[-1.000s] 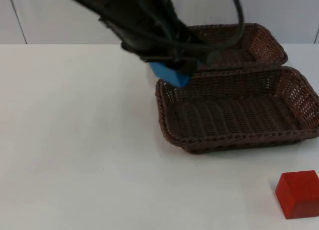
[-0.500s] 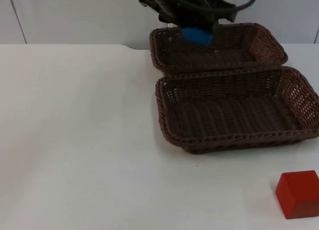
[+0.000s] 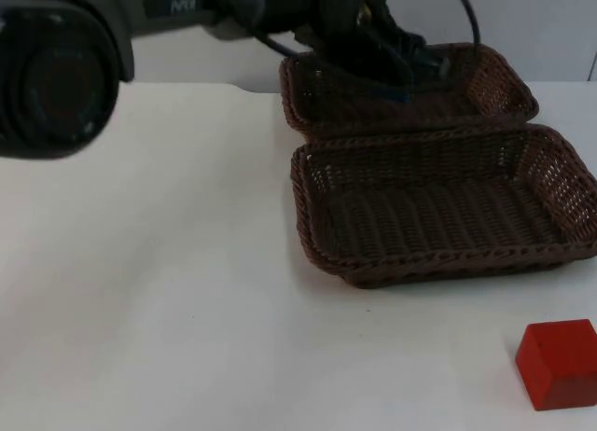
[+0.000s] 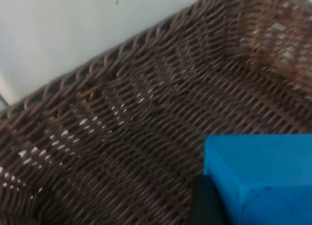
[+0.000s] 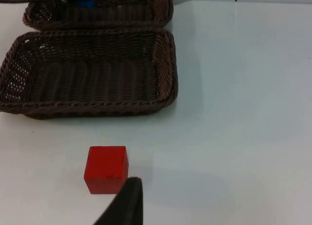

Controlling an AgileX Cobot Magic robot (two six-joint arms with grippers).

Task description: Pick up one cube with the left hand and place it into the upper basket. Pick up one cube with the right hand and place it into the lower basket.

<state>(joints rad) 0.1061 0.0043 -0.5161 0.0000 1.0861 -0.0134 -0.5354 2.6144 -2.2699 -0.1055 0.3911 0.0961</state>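
Upper basket behind lower basket, touching; cube on table, front-right.

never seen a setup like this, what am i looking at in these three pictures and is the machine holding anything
This is a robot with two black arms, each ending in a two-finger gripper, working at a white table. One picture looks down from a fixed camera above the table; the other two come from cameras on each arm's wrist.

On the table stand two brown wicker baskets, the upper basket behind the lower basket, and a red cube lies in front of them.

The left gripper reaches into the upper basket and is shut on a blue cube. The right gripper waits well away from the red cube, not touching it.
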